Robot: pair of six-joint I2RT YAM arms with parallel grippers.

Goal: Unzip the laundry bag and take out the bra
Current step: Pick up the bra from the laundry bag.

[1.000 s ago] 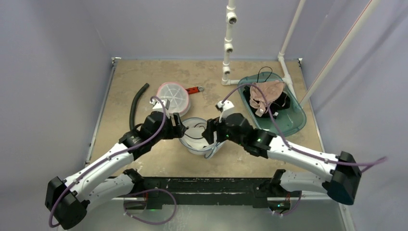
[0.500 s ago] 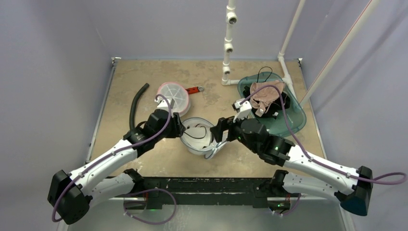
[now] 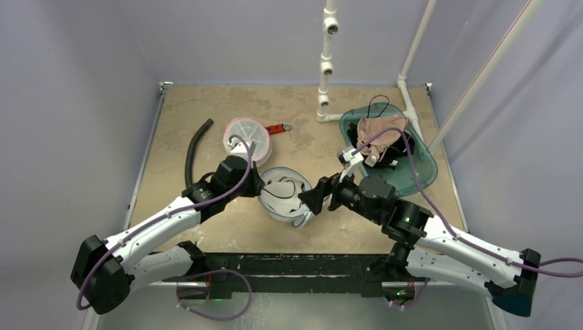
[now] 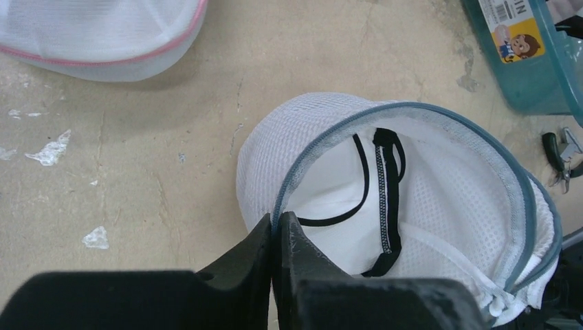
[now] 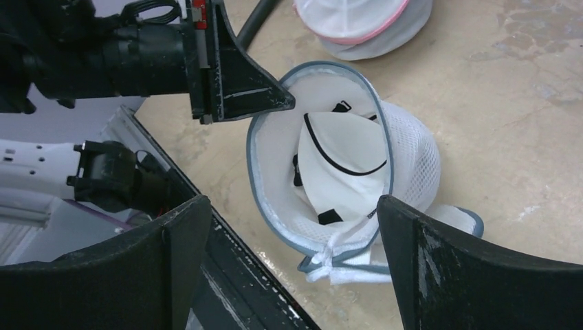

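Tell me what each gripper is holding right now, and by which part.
The left gripper pinches the laundry bag by its blue-grey rim, on the side nearest that arm. The right gripper is open and holds nothing.

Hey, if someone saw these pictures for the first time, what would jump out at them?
Mid-table, an unzipped white mesh laundry bag gapes open with a white, black-trimmed bra inside. The left gripper pinches its grey-blue rim, while the right gripper is wide open at its right side. A teal tub of clothes sits at the right rear.
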